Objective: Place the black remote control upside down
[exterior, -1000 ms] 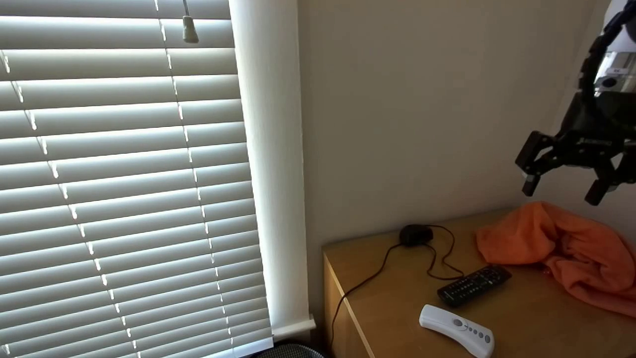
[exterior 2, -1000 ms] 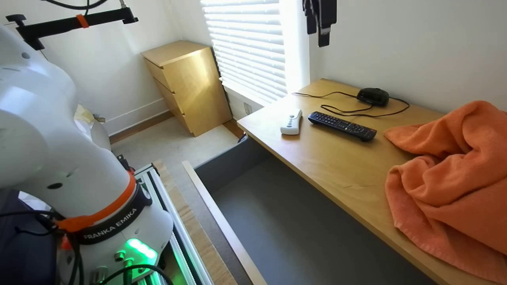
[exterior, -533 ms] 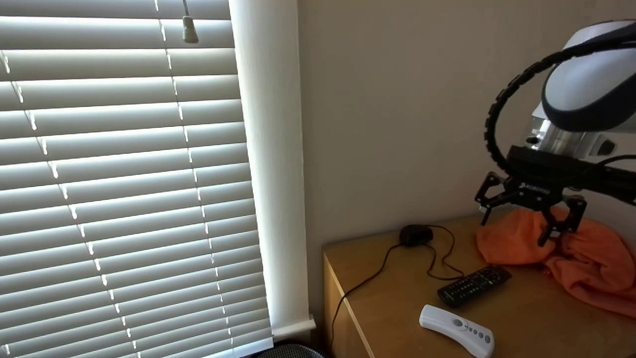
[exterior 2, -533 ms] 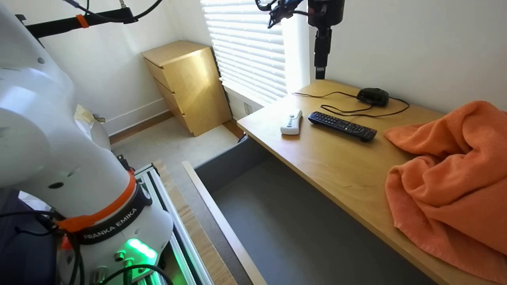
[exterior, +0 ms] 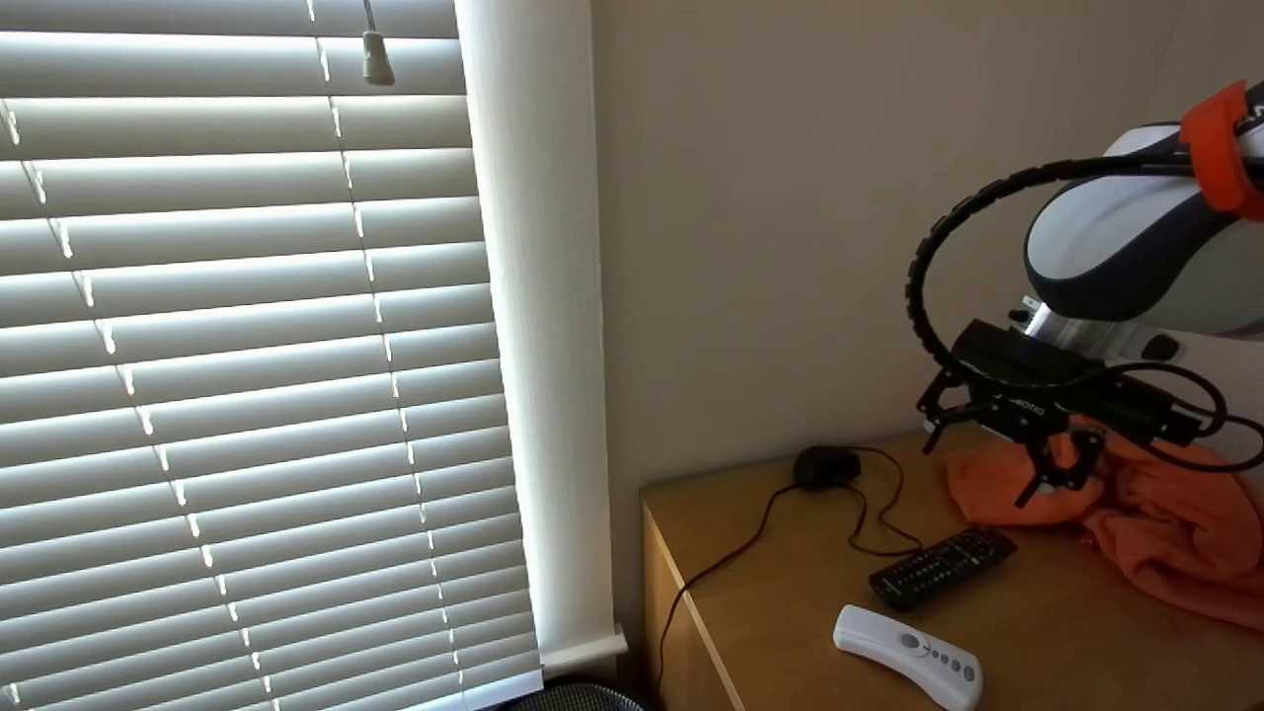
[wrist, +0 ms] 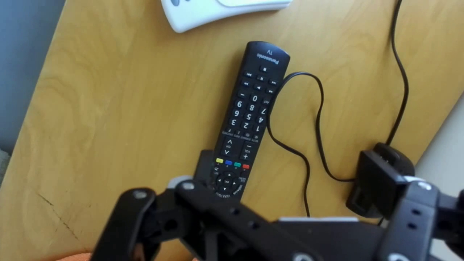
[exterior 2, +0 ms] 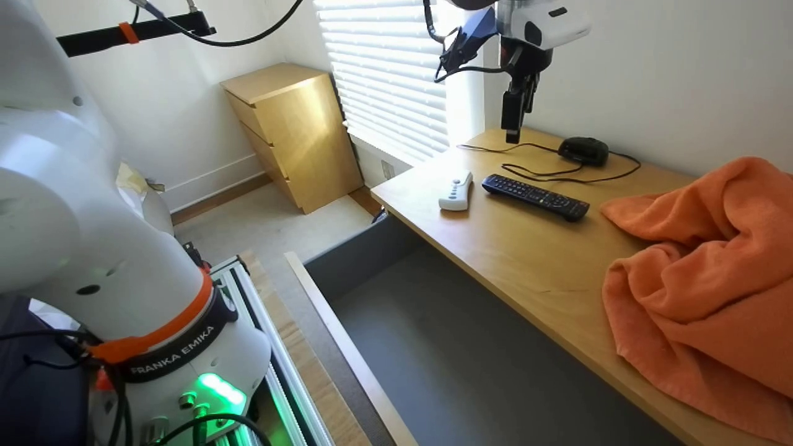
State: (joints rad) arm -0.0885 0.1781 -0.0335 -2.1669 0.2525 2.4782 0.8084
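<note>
The black remote control [exterior: 943, 568] lies flat on the wooden dresser top with its buttons facing up, as both exterior views show. In the wrist view the black remote control [wrist: 250, 112] runs lengthwise up the middle, its lower end hidden behind the left finger. My gripper [exterior: 978, 472] hangs in the air above the dresser, tilted, with its jaws wide apart and nothing held. Seen from the wrist, the gripper [wrist: 290, 168] has one finger overlapping the remote's near end and the other in front of the black cabled object.
A white remote [exterior 2: 456, 191] sits beside the black one. Towards the wall is a small black object [exterior 2: 582, 150] whose cable [wrist: 320, 108] loops close to the black remote. An orange towel [exterior 2: 712, 266] is heaped on the dresser. Below the top, a grey drawer [exterior 2: 421, 322] stands pulled out.
My gripper has come down towards the dresser top and tilted, shifting leftward in an exterior view; more of the arm now shows. It stays open. The remotes and towel have not moved.
</note>
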